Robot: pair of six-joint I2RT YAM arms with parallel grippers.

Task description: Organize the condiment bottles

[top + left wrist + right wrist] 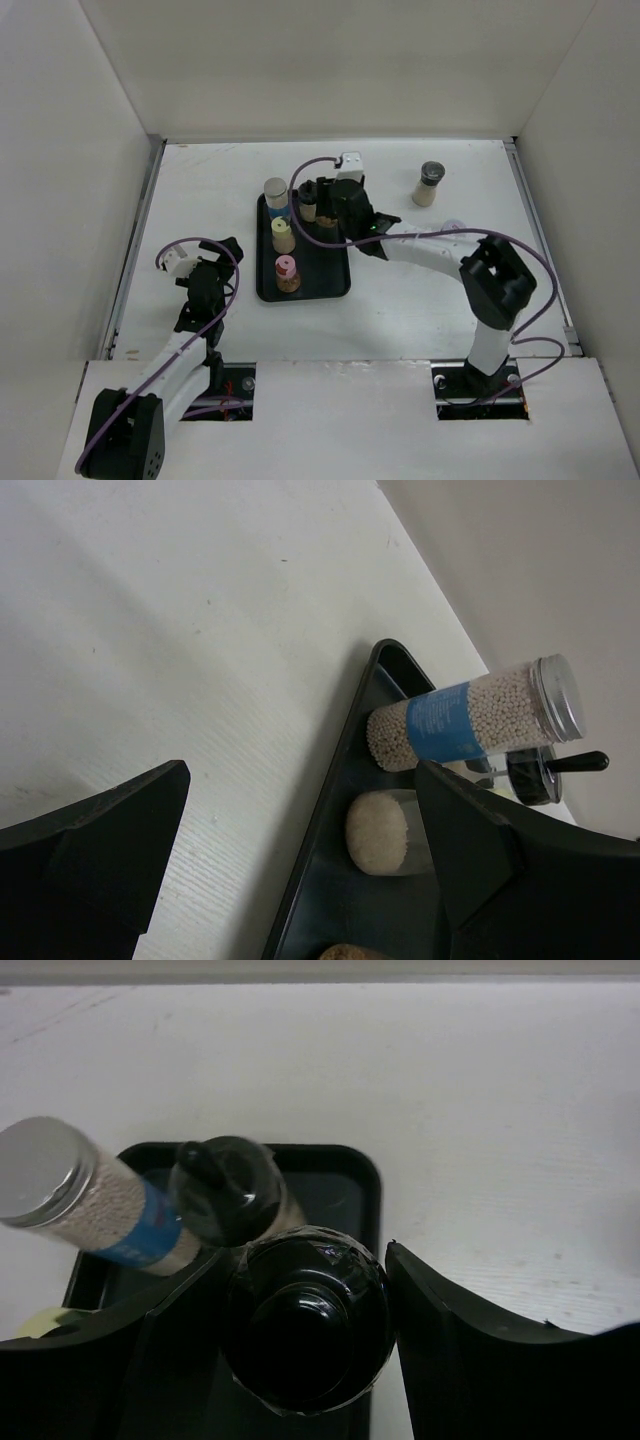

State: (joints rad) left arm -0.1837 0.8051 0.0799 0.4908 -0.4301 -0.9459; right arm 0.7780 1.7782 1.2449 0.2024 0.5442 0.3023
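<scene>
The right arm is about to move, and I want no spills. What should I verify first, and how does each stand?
1. Right gripper shut on the dark bottle: ok, fingers touch both sides.
2. Its base resting on the tray: cannot tell.
3. Room beside the black-capped bottle: not ok, very close.
4. Left gripper open, empty: ok.
5. All bottles on tray: not ok, one jar stands outside.

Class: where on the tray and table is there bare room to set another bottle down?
Free: the near right half of the tray, beside the pink-capped bottle; the table left of the tray. Crowded: the tray's far end, where the right gripper grips the dark bottle.
</scene>
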